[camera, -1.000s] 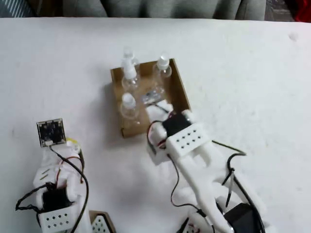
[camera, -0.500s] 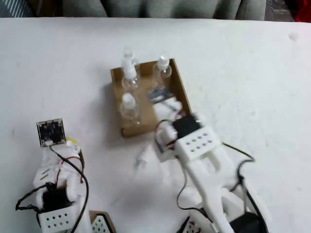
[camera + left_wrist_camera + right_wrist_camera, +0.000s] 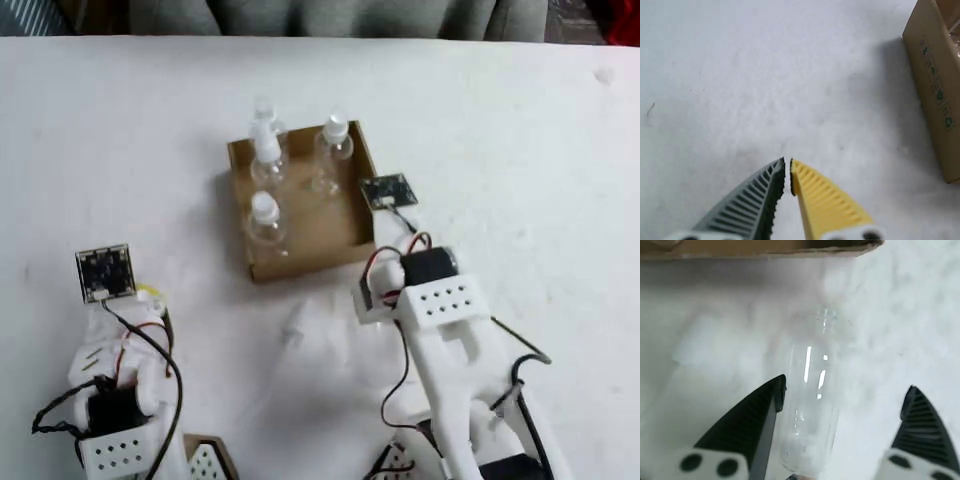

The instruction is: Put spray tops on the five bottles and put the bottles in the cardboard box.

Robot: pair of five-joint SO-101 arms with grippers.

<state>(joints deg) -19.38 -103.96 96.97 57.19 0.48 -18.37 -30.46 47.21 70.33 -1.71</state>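
A clear bottle [image 3: 812,405], judged light, thin-walled and slippery, is seen lying on the table [image 3: 910,315] near the cardboard box [image 3: 760,247], between the spread right jaws, best gripped across its mid-body, while the left jaws are pressed together

the right pincer [image 3: 847,382] stands wide open, its two black ribbed fingers [image 3: 747,425] well apart. a clear bottle [image 3: 810,410] lies on its side on the white worktop [image 3: 900,305] in the middle of the frame. it sits between the fingers, close beside one and well clear of the other, with neither plainly touching it. its far end points toward the cardboard box [image 3: 755,247], whose brown wall runs across the frame's edge beyond the fingertips. a pale, blurred shape [image 3: 690,347] lies near the bottle, too indistinct to name.
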